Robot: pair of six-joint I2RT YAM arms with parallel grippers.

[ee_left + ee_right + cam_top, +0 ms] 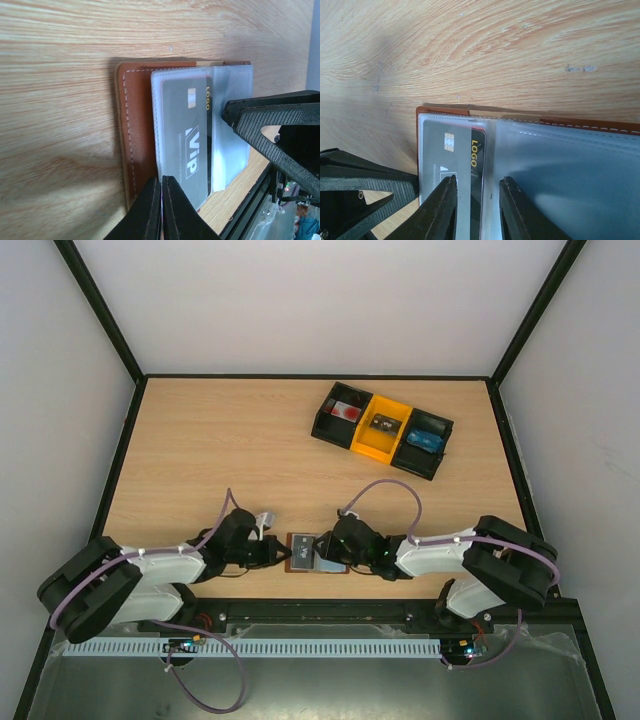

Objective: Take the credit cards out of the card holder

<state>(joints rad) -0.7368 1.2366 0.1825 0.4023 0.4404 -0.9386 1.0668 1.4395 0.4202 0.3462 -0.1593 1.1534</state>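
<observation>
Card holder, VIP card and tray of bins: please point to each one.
card holder (135,130), left wrist view, on its brown border.
VIP card (185,140), left wrist view, on its grey face.
tray of bins (372,452), top external view, on its yellow near wall.

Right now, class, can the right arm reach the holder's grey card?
Probably yes: the right gripper hangs open over the card; only the clear sleeve of the card holder covers it.

Inside a robotics lab test cell: a left arm (165,565) and right arm (440,555) stand bolted at the near edge of a pale wooden bench (200,450), boxed in by white panels (300,300) on a black frame (100,310). Purple cables (390,482) loop over the arms, and a slotted cable duct (300,648) runs along the front rail.
</observation>
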